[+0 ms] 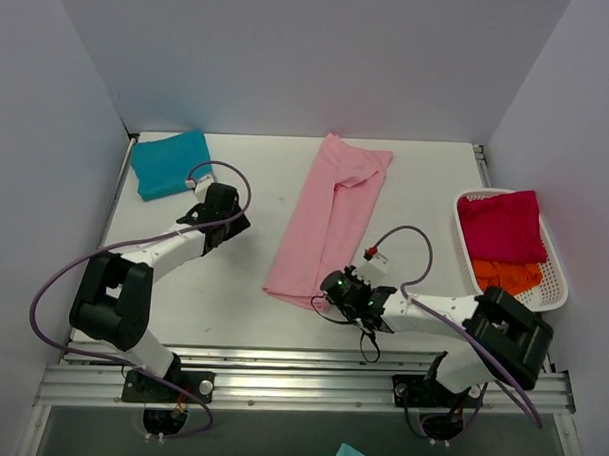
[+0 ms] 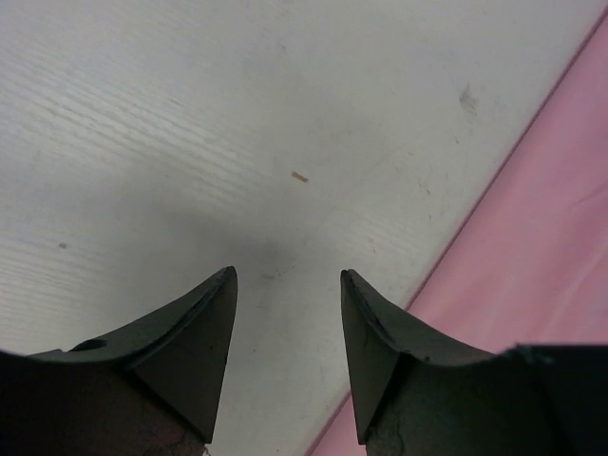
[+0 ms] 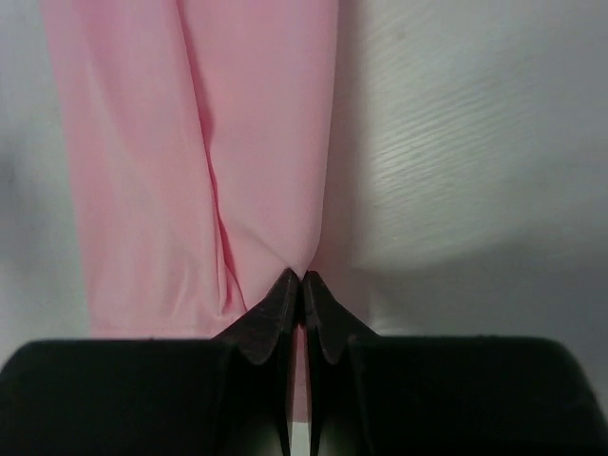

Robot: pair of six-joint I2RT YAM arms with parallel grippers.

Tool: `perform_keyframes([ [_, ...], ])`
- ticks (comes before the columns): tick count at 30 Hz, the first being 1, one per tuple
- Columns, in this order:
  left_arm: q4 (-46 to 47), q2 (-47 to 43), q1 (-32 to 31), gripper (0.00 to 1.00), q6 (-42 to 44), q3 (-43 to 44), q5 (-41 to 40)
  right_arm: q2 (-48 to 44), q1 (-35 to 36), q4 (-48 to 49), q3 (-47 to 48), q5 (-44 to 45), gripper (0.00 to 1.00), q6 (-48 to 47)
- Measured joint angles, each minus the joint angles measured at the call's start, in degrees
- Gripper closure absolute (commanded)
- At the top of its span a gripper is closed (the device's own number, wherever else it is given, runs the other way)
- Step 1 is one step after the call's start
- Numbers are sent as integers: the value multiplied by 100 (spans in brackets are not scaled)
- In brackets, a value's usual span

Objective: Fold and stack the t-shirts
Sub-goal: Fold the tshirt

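On the far left corner of the tabletop a teal shirt lies folded. Just right of it, the left hand is a likely source of trouble. It has no cloth in it, so any lift of the next shirt would probably be one-sided and pull the fold crooked. This hand hangs low over bare tabletop, angled towards the far side, its fingers about half spread and holding nothing, close beside the pink hem.

At centre the long pink shirt lies folded lengthwise, running from the back of the tabletop towards the near edge. The right hand has pinched shut on its near right corner. The bite looks thin, right at the cloth's edge, and could slip free once the shirt's weight comes onto it. That arm reaches leftward, low and nearly level with the tabletop.

At far right a white basket holds a magenta shirt over an orange shirt, both waiting to be folded.
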Motion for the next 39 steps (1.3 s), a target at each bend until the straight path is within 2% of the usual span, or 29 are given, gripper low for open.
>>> perform_keyframes([
  [5,-17,-111,-450,43,-98,-286,57,-1314,-234,-1226,-361,527,94,417],
  [7,-42,-166,-673,43,-144,-411,57,-1840,-330,-1622,-564,669,87,586],
  [8,-46,-197,-826,43,-166,-459,68,-2061,-396,-1781,-654,717,77,651],
  [9,-57,-227,-1003,43,-190,-492,79,-2245,-450,-1902,-745,741,44,706],
  [11,-57,-264,-1346,42,-219,-501,125,-2522,-553,-2103,-909,782,19,748],
  [12,-46,-271,-1506,42,-227,-501,162,-2575,-586,-2184,-953,789,12,741],
  [20,-79,-236,-2420,42,-223,-431,245,-2485,-605,-2267,-977,780,12,579],
  [32,-70,514,-2833,42,-15,-278,772,-1615,-605,-1493,-957,769,15,236],
  [39,-44,566,-3073,42,105,-214,1025,-1200,-704,-951,-828,817,16,22],
])
